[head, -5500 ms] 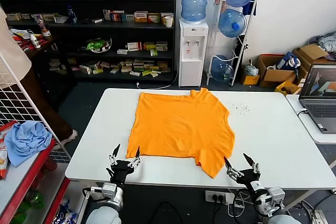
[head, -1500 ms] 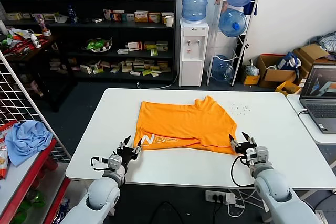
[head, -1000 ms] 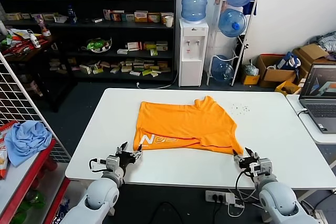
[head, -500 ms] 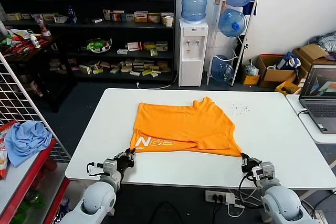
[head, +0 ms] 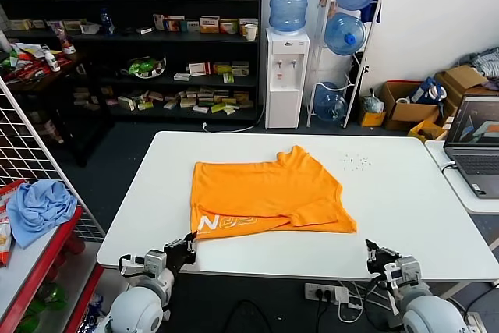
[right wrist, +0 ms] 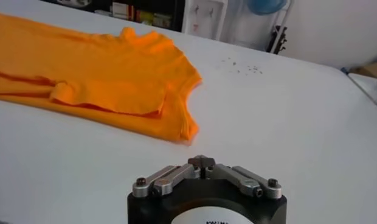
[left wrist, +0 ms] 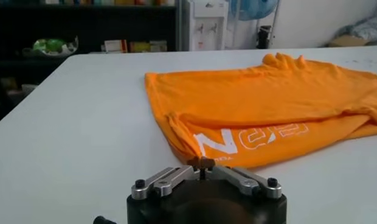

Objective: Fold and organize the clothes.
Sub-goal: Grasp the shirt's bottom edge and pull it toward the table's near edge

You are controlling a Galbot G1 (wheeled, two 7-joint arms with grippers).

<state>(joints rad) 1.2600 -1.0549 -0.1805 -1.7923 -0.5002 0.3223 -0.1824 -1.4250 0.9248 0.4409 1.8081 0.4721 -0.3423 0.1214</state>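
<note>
With the right tool [head: 382, 259] closed and empty just off it and the left tool pinching a corner of the T-shirt [head: 265, 196] on the bench [head: 405, 200], its loose, skewed fold may set crooked in later folds

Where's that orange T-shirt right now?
In the head view the orange T-shirt lies folded on the white table, left of centre, lettering toward the near edge, just beyond the left gripper.

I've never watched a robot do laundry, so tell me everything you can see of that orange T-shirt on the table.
The orange T-shirt is soft, slightly wrinkled fabric, lying flat on the white table. Its near part is folded up over the rest, showing white lettering beginning with "N" along the near left edge. The collar points toward the far side, and a sleeve sticks out at the right. The left gripper holds it by the near left corner; the right gripper sits at the near table edge, apart from it.
</note>
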